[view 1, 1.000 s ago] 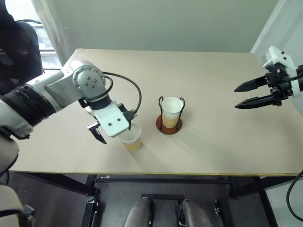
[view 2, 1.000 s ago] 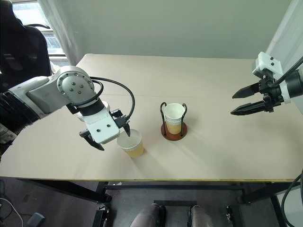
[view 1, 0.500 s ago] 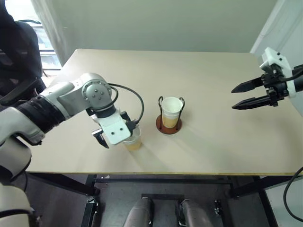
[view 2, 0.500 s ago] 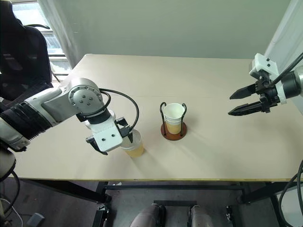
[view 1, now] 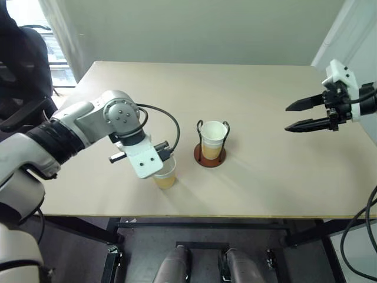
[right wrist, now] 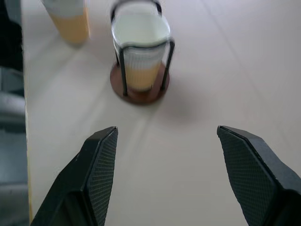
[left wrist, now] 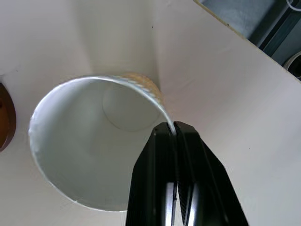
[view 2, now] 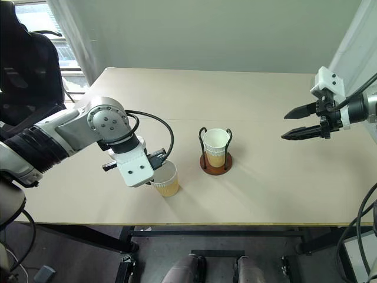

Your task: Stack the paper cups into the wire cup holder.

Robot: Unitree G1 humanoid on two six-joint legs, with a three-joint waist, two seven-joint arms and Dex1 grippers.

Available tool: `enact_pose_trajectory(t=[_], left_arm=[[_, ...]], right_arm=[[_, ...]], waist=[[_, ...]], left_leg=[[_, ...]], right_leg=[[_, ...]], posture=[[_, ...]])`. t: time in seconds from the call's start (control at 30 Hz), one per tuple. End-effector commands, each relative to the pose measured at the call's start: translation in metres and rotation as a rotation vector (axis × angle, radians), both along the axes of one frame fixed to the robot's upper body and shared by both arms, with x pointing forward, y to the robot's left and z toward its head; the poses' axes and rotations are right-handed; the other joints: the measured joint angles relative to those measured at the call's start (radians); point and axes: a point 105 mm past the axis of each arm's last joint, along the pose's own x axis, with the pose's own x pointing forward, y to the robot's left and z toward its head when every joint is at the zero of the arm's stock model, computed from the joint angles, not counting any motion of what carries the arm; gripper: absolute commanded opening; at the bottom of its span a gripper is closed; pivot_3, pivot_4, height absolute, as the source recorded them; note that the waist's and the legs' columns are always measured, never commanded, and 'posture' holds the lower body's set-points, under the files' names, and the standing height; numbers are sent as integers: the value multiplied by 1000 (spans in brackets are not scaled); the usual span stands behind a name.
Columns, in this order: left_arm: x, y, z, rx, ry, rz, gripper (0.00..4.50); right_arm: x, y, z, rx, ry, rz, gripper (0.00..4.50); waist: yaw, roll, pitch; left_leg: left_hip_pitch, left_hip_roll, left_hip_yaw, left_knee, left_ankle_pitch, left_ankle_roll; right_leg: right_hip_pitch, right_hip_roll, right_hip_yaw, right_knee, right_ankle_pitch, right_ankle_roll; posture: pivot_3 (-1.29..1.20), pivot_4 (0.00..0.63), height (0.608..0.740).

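Left gripper (left wrist: 175,134): I am seeing its jaws, spread a second ago, now clenching the rim of the loose paper cup (view 1: 164,174) standing on the surface (view 1: 265,118) beside the wire cup holder (view 1: 211,154), which is holding nested cups (view 1: 213,137). Light, crushable wall; I am judging the rim the right hold. Right gripper (view 1: 303,115): jaws spread, hanging well apart.

Matt paper cup (left wrist: 89,155) (smooth white inside), thin black wire holder (right wrist: 140,66), pale matt wooden-looking table (view 1: 265,153).

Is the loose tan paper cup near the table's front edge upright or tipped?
Upright: the tan paper cup stands mouth-up on the beige table, and its flat white bottom shows inside.
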Motion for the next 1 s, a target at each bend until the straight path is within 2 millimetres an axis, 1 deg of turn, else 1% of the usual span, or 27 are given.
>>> enact_pose_trajectory(t=[0.03,0.2,0.33,0.43,0.5,0.63,0.7,0.83,0.93,1.0], left_arm=[[6,0,18,-11,-34,18,30],[7,-4,27,-49,-29,47,30],[11,-12,43,-96,-48,70,30],[17,-25,70,-163,-83,95,30],[19,-30,82,-186,-102,99,30],[35,-39,124,-211,-244,109,30],[39,-43,139,-224,-293,113,30],[43,-50,157,-235,-347,110,30],[45,-55,165,-248,-371,117,30],[47,-59,167,-264,-372,118,30]], right_arm=[[-9,0,18,96,-38,57,3421],[-13,5,21,150,-42,101,3421],[-15,7,20,157,-29,115,3421],[-18,8,20,169,-13,128,3421],[-19,9,20,172,-3,134,3421],[-21,9,21,169,3,138,3421],[-21,8,22,167,0,137,3421],[-20,5,22,152,-6,126,3421],[-19,3,22,147,-10,120,3421],[-19,3,22,143,-11,118,3421]], waist=[[1,0,0],[1,0,0],[1,0,0],[3,0,0],[3,0,0],[4,0,0],[4,-1,1],[3,-1,0],[4,-1,1],[5,-1,1]], left_leg=[[0,0,0,0,0,0],[-1,0,0,0,0,-1],[-1,0,0,0,0,-1],[-1,0,0,0,-1,-3],[-2,0,0,0,-3,-6],[-3,0,0,0,-5,-10],[-3,0,0,0,-5,-10],[-3,0,1,-1,-6,-9],[-3,0,1,-1,-5,-5],[-3,0,1,-1,-4,-2]], right_leg=[[0,0,0,0,0,0],[0,0,0,-1,0,0],[0,0,0,-1,0,0],[0,0,0,-1,0,0],[0,0,0,-1,0,0],[0,0,0,-2,0,0],[0,0,0,-2,0,1],[0,0,0,-3,-1,3],[0,0,0,-3,-2,4],[0,0,0,-3,-3,5]], posture=[[0,150,740],[0,150,740],[0,150,740],[0,150,740],[0,150,740],[0,150,740],[0,150,740],[0,150,740],[0,150,740],[0,150,740]])
